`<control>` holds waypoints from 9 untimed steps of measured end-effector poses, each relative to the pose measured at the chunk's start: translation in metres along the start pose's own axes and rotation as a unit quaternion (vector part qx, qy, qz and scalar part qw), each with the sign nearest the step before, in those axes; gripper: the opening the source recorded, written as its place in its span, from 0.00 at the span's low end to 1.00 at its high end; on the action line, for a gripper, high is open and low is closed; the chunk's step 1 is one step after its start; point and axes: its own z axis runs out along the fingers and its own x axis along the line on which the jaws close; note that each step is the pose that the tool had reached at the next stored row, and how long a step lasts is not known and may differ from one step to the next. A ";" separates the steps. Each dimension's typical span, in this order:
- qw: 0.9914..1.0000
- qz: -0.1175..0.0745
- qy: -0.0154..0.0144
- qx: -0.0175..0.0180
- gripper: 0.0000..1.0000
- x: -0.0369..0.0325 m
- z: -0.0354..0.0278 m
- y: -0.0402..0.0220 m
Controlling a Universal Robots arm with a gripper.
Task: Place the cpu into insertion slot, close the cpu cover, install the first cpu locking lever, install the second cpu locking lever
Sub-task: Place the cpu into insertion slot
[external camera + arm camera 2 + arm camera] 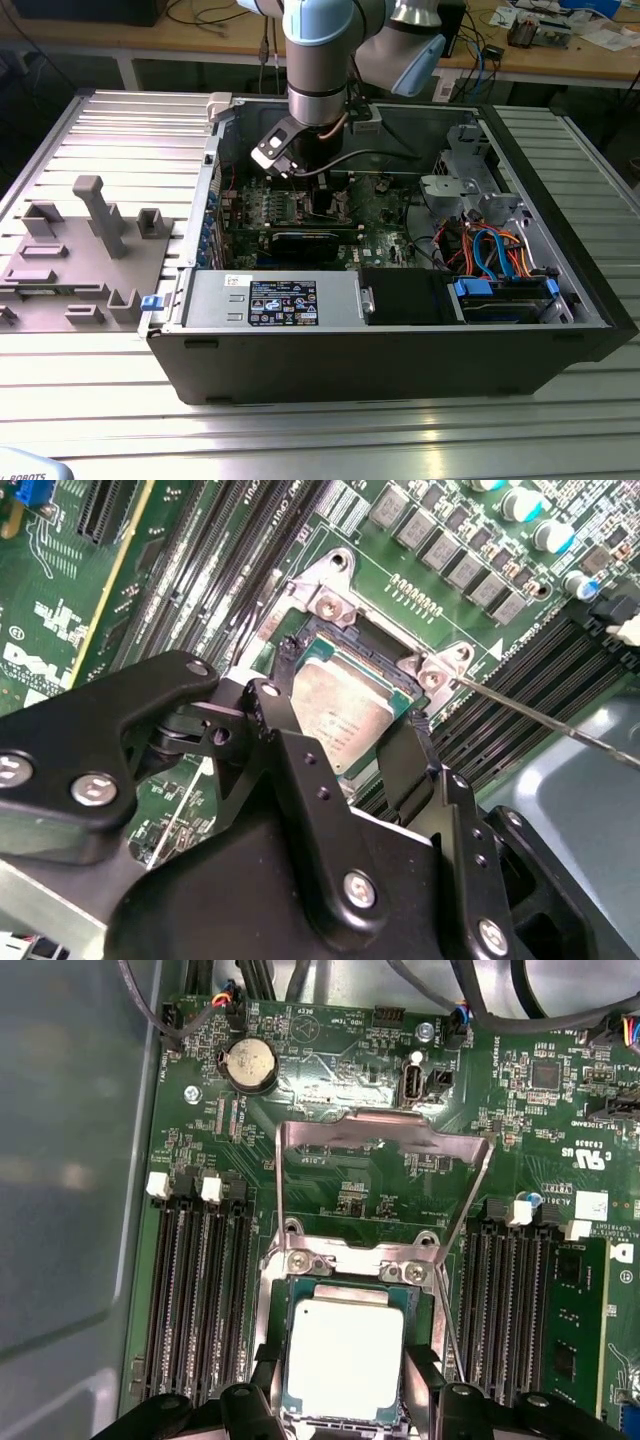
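Observation:
The cpu (345,1350) (335,705), a flat square chip with a silver-grey top, lies level in the insertion slot (350,1288) (330,640) on the green motherboard. My gripper (343,1390) (340,725) is low over it with a black finger against each of two opposite sides, shut on it. The cpu cover (385,1132), a thin silvery frame, stands swung up and open beyond the slot. A thin wire locking lever (452,1335) (540,715) slants up beside the slot. In the exterior view the gripper (322,200) reaches down into the open computer case (400,350).
Long black memory slots (195,1290) (510,1300) flank the socket, and a coin battery (250,1063) sits past the cover. The case holds a power supply (270,300), a drive bay with blue and orange cables (500,280), and a grey fixture plate (70,270) lies at the exterior view's left.

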 end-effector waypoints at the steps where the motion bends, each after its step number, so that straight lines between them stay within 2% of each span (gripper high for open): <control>1: 1.000 0.000 0.000 0.000 0.59 0.0000 0.0000 0.0000; 6: 1.000 0.000 0.002 0.000 0.59 0.0000 -0.0001 0.0001; 9: 1.000 0.000 0.002 0.000 0.58 0.0000 -0.0004 0.0002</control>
